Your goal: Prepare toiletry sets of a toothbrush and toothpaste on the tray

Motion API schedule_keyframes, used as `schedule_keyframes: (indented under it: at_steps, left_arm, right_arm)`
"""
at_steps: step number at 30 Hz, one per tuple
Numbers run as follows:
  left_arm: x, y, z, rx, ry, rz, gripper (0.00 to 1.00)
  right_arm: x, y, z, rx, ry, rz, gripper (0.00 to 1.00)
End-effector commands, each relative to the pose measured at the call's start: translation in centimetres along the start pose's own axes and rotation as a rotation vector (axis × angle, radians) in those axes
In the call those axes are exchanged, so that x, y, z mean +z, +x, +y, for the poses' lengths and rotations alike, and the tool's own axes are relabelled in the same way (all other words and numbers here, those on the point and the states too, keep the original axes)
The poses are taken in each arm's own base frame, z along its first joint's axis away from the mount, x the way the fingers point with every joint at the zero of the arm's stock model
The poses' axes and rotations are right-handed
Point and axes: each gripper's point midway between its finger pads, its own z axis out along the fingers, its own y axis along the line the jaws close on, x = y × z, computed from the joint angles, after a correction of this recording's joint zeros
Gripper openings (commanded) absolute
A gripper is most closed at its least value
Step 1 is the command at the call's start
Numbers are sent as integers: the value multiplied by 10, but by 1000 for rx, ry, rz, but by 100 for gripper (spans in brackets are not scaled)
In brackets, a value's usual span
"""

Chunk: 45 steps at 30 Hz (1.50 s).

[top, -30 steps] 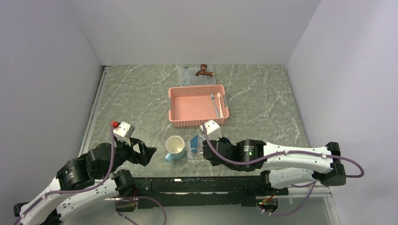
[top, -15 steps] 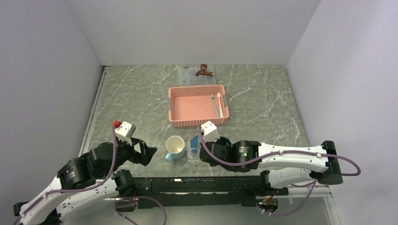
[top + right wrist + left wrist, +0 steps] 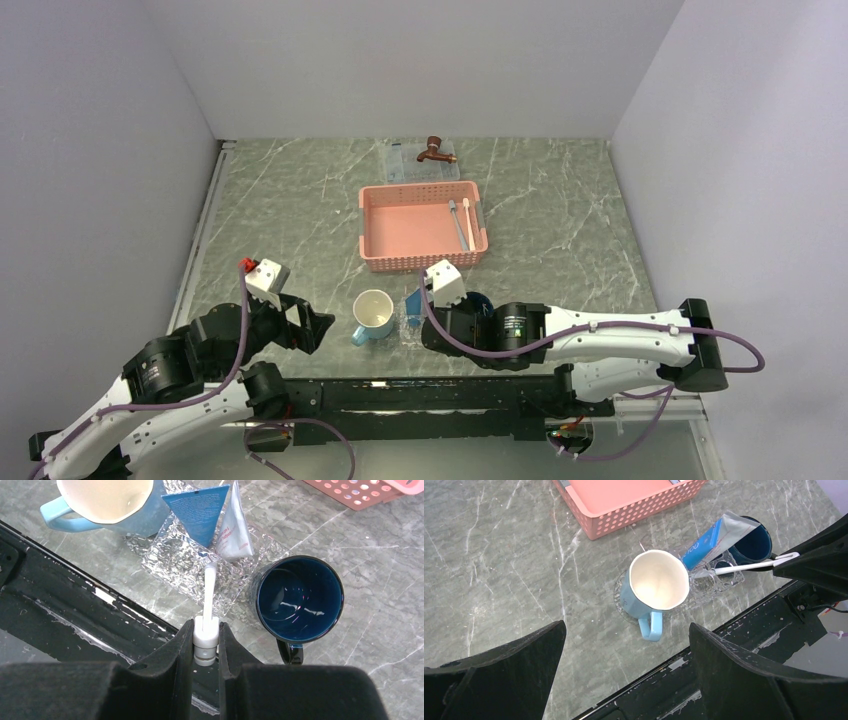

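We hold a toothbrush (image 3: pixel 208 592) clenched in our right end effector (image 3: pixel 206 645), head over the tray (image 3: pixel 170 566) near the toothpaste (image 3: pixel 197 510); our left end effector (image 3: pixel 626 626) hangs released.

Tray (image 3: pixel 175 562): small, clear, crinkled plastic, flat on bench (image 3: pixel 300 220) near front edge, between light-blue mug (image 3: pixel 107 500) and dark-blue mug (image 3: pixel 300 597).

Toothpaste (image 3: pixel 196 511): light-blue tube, wide flat end raised, narrow end down in tray, leaning.

Toothbrush (image 3: pixel 208 592): slim white stick, thick end pinched between right fingers (image 3: pixel 175 655), other end out over tray; contact with tray unclear.

Two more slim sticks (image 3: pixel 459 225) lie side by side along right side of pink basket (image 3: pixel 400 262).
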Motion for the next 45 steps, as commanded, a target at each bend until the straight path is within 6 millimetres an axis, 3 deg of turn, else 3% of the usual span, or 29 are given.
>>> schedule_keyframes:
  at_steps: [1, 7, 45]
  left_arm:
    - [3, -8, -4, -9, 0, -25, 99]
    - [5, -8, -4, -4, -2, -18, 99]
    - [6, -7, -3, -4, -10, -14, 99]
  right_arm:
    - [1, -8, 1, 27, 15, -42, 6]
    - [3, -4, 0, 24, 20, -38, 14]
    - [-2, -7, -3, 42, 17, -57, 32]
